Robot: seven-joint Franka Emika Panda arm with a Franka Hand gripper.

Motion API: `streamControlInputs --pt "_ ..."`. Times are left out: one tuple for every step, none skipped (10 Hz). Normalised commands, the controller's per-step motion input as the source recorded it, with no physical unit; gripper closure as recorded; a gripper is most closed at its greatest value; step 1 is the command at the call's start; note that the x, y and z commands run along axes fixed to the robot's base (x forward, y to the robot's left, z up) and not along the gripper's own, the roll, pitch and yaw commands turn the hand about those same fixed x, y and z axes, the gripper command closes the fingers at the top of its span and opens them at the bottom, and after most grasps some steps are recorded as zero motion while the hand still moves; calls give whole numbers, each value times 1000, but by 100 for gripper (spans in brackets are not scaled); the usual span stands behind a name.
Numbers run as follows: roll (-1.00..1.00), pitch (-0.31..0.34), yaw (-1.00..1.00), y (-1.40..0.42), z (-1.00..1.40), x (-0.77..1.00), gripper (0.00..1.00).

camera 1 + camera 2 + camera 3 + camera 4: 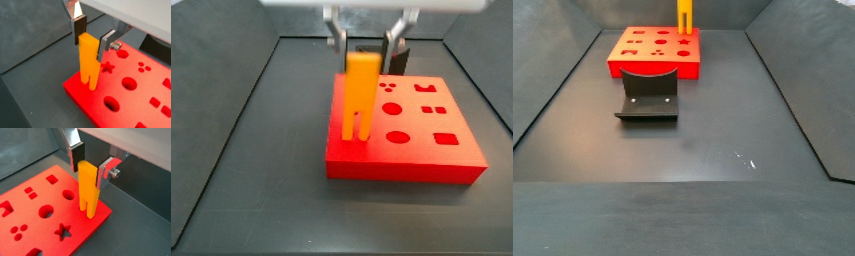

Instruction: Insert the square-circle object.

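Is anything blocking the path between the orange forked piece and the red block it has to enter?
Nothing visible does. The square-circle object stands upright with its prongs already down at the red block near one edge. The pincer brackets the slab's top, fingers on either side; whether they press it is unclear.

No legible text, labels, brands or numbers in any view. Checked square-circle object (87, 60), red block (425, 135) (shaped cut-outs only, no markings), fixture (648, 100) and dark surface (714, 150). Gripper (90, 36) above block, astride object's upper slab: no markings either.
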Motion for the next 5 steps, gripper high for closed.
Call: streamControlInputs --pt "106 -19 20 -251 -717 274 100" --pt "131 0 0 -154 -814 331 100" --pt "140 0 0 -37 -957 243 100" --pt "147 0 0 0 -1000 149 100" --pt "107 -7 0 0 -1000 74 100"
